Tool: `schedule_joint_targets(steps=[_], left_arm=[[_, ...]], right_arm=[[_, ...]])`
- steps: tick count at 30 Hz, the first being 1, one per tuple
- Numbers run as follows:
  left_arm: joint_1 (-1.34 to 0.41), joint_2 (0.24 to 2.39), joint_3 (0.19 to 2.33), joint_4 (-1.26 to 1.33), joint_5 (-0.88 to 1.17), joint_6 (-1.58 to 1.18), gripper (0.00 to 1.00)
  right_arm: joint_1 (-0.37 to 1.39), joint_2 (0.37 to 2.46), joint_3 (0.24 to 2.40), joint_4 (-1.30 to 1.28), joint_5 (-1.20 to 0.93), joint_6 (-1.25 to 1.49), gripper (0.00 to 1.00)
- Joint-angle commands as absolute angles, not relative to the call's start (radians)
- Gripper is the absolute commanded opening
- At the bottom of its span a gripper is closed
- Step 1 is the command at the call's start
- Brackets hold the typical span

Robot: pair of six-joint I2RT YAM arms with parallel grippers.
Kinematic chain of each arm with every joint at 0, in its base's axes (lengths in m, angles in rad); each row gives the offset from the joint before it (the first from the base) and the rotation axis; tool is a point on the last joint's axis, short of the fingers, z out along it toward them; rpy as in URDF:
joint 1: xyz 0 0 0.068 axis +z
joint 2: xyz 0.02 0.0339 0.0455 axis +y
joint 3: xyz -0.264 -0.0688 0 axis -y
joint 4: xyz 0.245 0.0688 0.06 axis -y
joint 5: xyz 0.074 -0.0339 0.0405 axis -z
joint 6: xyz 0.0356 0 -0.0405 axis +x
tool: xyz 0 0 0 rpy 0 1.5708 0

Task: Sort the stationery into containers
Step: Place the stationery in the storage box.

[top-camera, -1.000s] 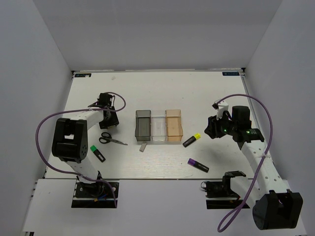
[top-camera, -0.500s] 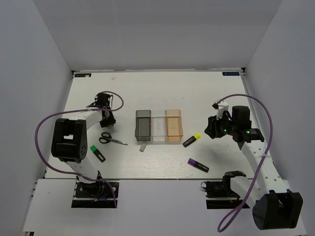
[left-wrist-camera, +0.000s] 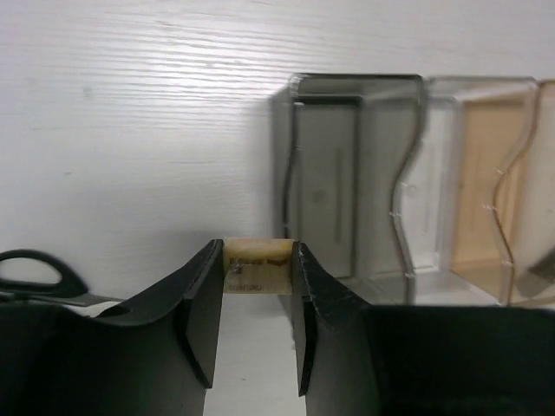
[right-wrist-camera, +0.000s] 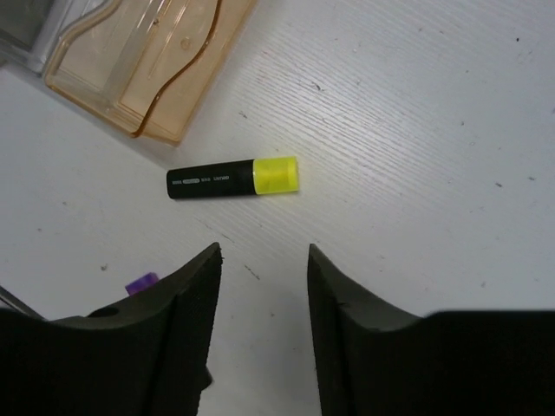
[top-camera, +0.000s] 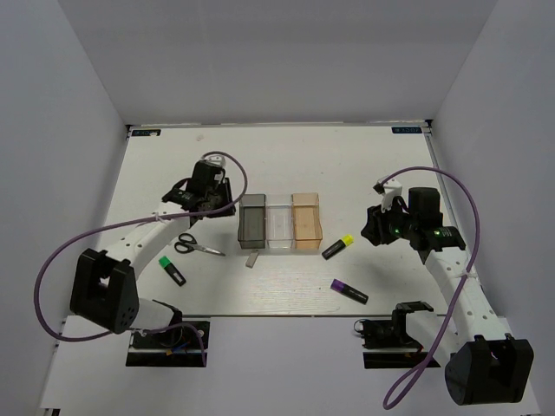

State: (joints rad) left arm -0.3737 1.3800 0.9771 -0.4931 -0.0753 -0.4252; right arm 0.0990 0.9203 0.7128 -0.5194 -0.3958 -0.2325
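Squarely between left claw [left-wrist-camera: 257,258] fingers: eraser [left-wrist-camera: 257,270], near grey bin [left-wrist-camera: 329,182].

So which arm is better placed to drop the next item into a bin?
Left. The left gripper is shut on an eraser block, close beside the dark grey bin. The right gripper hangs open above the yellow-ended marker, which lies on the table, not yet grasped.

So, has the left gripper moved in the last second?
Yes. The left gripper, an eraser between its jaws, has shifted right in the top view, toward the grey bin, and now sits just beside its left wall.
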Motion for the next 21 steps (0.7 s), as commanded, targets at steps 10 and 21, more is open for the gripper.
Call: schedule_joint_targets(steps=[10,21], left_arm=[[-0.598,1.534,1.117,-0.508,-0.106,-0.430,0.28],[-0.649,1.505,1.140,-0.569,-0.176,-0.400,0.55]], right_arm=[[0.100,0.922,0.761,-0.517,-0.390,-0.247,0.61],[0.097,0.919,0.759,-0.525,-0.393,-0.255,0.71]])
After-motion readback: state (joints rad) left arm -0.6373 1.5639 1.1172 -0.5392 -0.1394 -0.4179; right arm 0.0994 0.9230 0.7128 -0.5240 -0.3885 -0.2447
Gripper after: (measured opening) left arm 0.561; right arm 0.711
